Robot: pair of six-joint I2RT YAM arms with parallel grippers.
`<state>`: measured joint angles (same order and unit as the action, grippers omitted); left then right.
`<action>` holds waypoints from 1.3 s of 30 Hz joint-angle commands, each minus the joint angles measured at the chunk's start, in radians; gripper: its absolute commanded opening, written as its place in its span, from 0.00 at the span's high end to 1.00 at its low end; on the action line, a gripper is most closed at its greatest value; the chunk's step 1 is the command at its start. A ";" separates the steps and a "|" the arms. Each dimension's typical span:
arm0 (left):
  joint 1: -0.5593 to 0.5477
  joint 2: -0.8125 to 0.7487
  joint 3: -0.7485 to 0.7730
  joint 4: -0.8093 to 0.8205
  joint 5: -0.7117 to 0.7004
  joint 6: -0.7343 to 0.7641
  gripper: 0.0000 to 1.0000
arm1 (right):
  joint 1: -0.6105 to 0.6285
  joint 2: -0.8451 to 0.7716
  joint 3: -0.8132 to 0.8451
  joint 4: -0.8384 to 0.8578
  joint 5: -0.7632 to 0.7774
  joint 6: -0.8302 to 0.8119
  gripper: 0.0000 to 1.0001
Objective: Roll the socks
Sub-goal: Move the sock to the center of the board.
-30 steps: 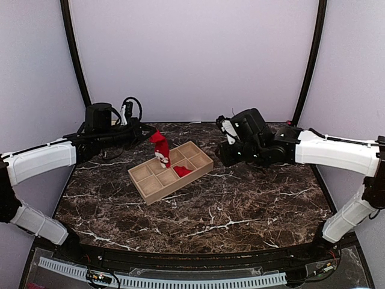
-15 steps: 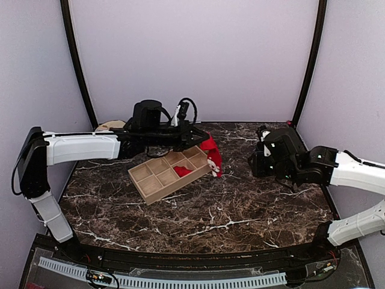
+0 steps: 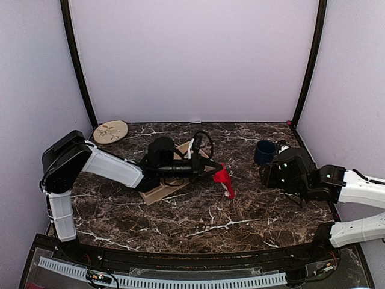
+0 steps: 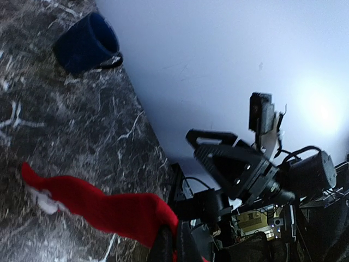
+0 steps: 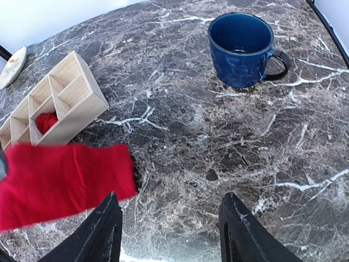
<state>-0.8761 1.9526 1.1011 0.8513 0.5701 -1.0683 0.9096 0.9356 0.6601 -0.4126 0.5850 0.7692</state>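
A red sock with a white patch hangs from my left gripper, which is shut on its cuff, just right of the wooden tray. In the left wrist view the sock stretches left from the pinching gripper over the marble. A second red sock sits bunched in one tray compartment. My right gripper is low over the table, right of the hanging sock. In its own view the right gripper is open with only bare marble between the fingers, and the sock is just left of them.
A blue mug stands on the table behind my right gripper, also seen as the mug and the mug. A round plate lies at the back left. My left arm reaches across the tray.
My left arm has swung the sock from above the tray to the right and lowered it toward the table. The right arm has pulled back to the right and its jaws have widened.
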 commanded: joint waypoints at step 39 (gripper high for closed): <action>-0.121 -0.542 -0.619 -0.504 -0.339 0.081 0.97 | 0.151 0.425 -0.050 0.478 -0.345 0.223 0.13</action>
<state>-0.9878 1.4528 0.5068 0.4046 0.2504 -0.9951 1.0481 1.3808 0.6601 -0.0414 0.3172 0.8001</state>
